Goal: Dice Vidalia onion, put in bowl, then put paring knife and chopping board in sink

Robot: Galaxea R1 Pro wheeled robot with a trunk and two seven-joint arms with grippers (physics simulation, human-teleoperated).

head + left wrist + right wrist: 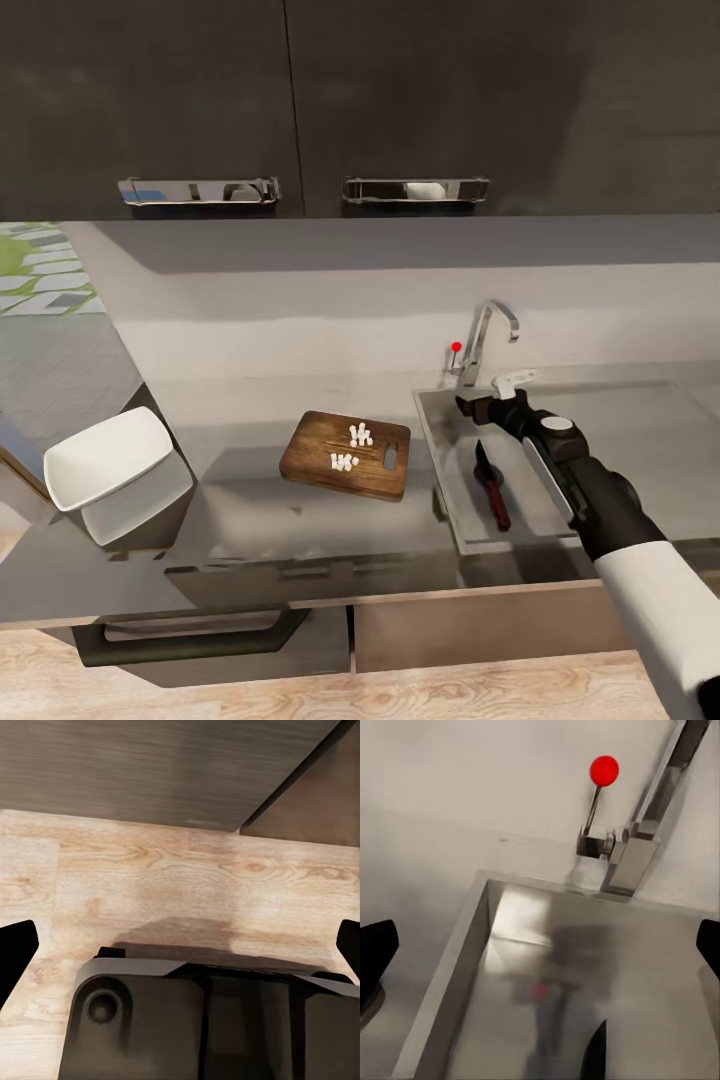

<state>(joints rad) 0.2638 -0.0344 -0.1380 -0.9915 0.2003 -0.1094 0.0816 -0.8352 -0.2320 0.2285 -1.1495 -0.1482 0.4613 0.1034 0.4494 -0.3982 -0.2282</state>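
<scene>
The dark brown chopping board (345, 456) lies on the countertop (250, 495) left of the sink (431, 440). The onion shows as diced onion, two small clusters of white cubes (360, 435) (343, 461) on the board. Inside the basin lies the paring knife (491, 487), its red handle toward the front; its dark blade tip (596, 1054) also appears in the right wrist view. My right gripper (488, 395) (542, 949) hovers open and empty over the back of the basin, above the knife. The white bowl (108, 457) sits at the countertop's left end. My left gripper (180, 949) is open, pointing at the wooden floor.
A chrome tap (487, 335) (641, 832) with a red-tipped lever (457, 347) (604, 770) stands behind the basin. The drainboard (660, 440) stretches to the right. Dark wall cabinets (280, 100) hang above. The left wrist view includes the robot's base (202, 1020).
</scene>
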